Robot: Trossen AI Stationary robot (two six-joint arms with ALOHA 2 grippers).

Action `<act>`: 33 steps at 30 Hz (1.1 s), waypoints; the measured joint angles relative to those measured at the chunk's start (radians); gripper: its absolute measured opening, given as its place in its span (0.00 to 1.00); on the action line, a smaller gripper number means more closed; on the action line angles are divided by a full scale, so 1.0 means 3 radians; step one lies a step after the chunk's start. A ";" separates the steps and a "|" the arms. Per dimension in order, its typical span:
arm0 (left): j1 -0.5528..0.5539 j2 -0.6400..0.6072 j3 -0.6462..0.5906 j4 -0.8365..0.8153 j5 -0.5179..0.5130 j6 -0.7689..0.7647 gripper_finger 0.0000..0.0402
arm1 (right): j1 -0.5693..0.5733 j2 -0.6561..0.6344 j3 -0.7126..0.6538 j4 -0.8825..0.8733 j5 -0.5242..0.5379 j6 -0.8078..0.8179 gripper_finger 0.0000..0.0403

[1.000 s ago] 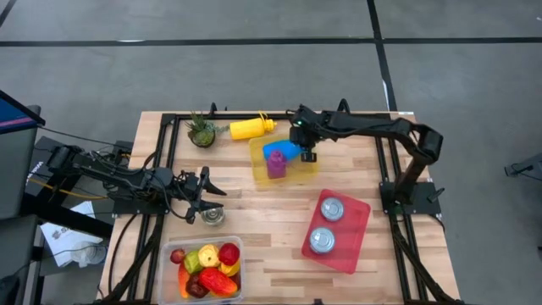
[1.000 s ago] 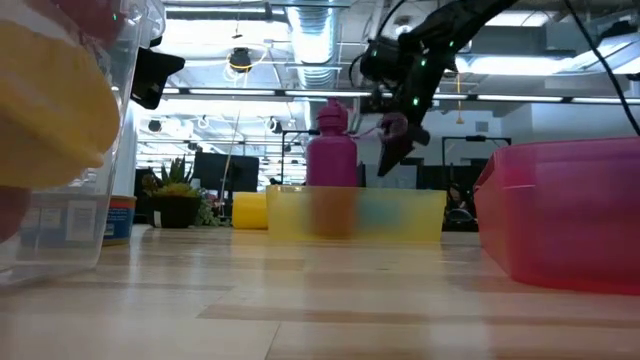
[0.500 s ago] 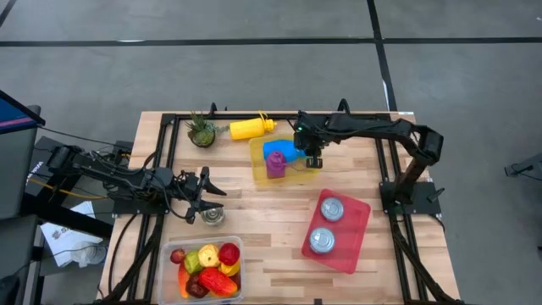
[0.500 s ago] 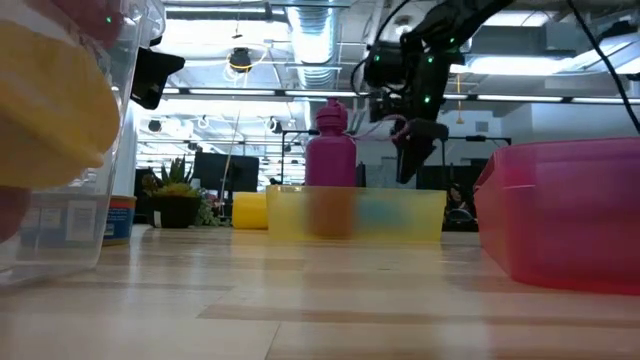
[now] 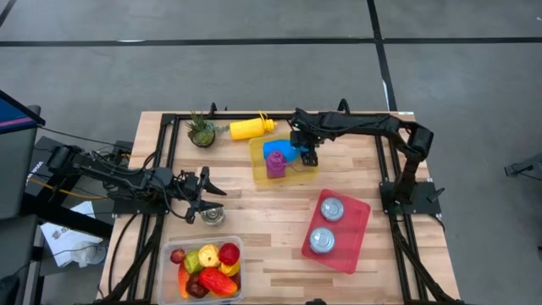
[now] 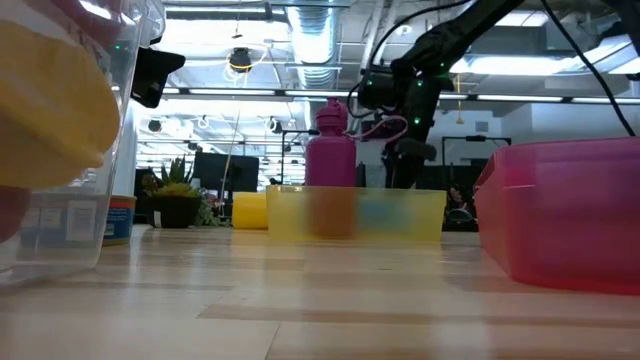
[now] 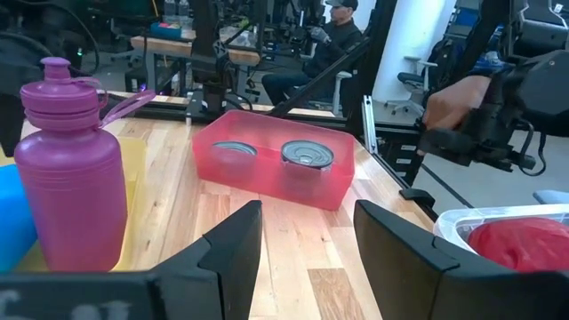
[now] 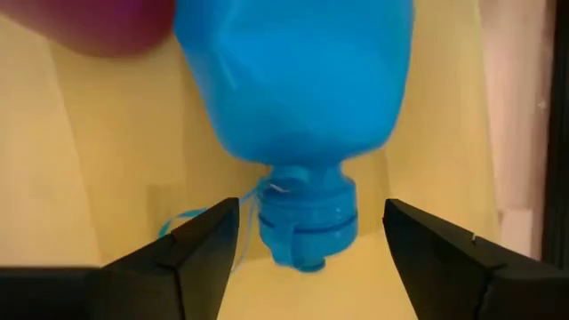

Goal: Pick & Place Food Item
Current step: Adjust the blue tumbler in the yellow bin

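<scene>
Inside the yellow tray (image 5: 310, 172) at the far side of the counter (image 5: 271, 216), the blue bottle (image 5: 278, 152) lies on its side, next to the upright magenta bottle (image 5: 276, 164). Right pincer (image 5: 308, 156) hangs just above the blue bottle's capped end; in the right wrist view its two dark fingers (image 8: 197, 252) are spread, one on each side of the cap (image 8: 307, 222), not touching it. A second ago this pincer was higher over the tray and pressed together; it has since dropped lower and spread apart. Left pincer (image 5: 206, 196) sits half spread beside a small tin (image 5: 212, 217) near the clear box of fruit (image 5: 206, 268), unchanged.
</scene>
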 joint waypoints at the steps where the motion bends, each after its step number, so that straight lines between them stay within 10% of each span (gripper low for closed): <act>1: 0.0000 0.0000 0.0000 0.0000 0.0000 0.0001 0.43 | -0.0012 0.0000 0.0000 0.0016 -0.0039 -0.0007 0.67; 24: 0.0000 0.0000 -0.0003 -0.0001 0.0009 0.0004 0.43 | -0.0083 0.0439 -0.0003 0.0225 -0.0289 -0.0111 0.66; 33: 0.0000 0.0001 -0.0003 -0.0002 0.0006 0.0013 0.43 | -0.0068 0.0357 0.0004 0.0144 -0.0032 0.0039 0.49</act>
